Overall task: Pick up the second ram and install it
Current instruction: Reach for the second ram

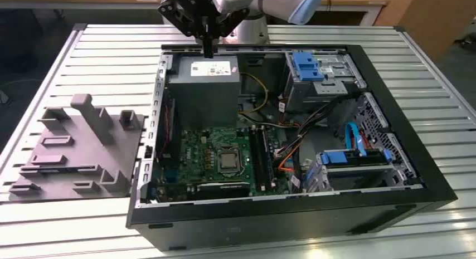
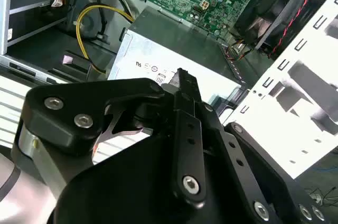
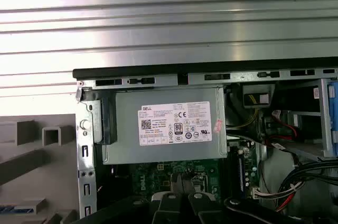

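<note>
The arm (image 1: 277,3) runs off the exterior view's upper edge, so you get just a short stretch of it. In the second wrist view, the claw (image 2: 182,78) has its black body in front of the power supply (image 2: 174,39), hiding much of the labelled face, and the picture's edge cuts that body off. In the first wrist view the claw (image 3: 178,179) is cropped too, and it covers part of the motherboard (image 3: 148,174). The grey fixture (image 3: 31,150) is cut by the edge. In the exterior view the memory slots (image 1: 258,153) are too small for you to tell what sits in them.
</note>
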Controlling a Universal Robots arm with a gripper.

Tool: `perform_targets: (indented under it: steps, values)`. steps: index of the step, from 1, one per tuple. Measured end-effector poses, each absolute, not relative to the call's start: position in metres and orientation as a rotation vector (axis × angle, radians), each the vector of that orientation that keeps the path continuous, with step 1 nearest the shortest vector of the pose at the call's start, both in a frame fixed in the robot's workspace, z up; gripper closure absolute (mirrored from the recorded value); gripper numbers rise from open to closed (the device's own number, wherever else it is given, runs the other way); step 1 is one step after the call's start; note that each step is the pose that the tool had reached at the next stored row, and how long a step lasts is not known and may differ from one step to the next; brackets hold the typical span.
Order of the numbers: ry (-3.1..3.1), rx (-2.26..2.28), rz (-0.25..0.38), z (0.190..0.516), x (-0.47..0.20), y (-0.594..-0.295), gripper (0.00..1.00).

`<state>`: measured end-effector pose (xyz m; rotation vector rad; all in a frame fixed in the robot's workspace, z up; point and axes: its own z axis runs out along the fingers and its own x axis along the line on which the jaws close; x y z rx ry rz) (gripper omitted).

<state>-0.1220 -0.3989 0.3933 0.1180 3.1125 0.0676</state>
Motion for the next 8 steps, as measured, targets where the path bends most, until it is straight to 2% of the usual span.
perform_targets:
  steps: [8]
  values:
    - [3.112,0.118,0.068,0.3933,-0.122,-0.3989,0.9]
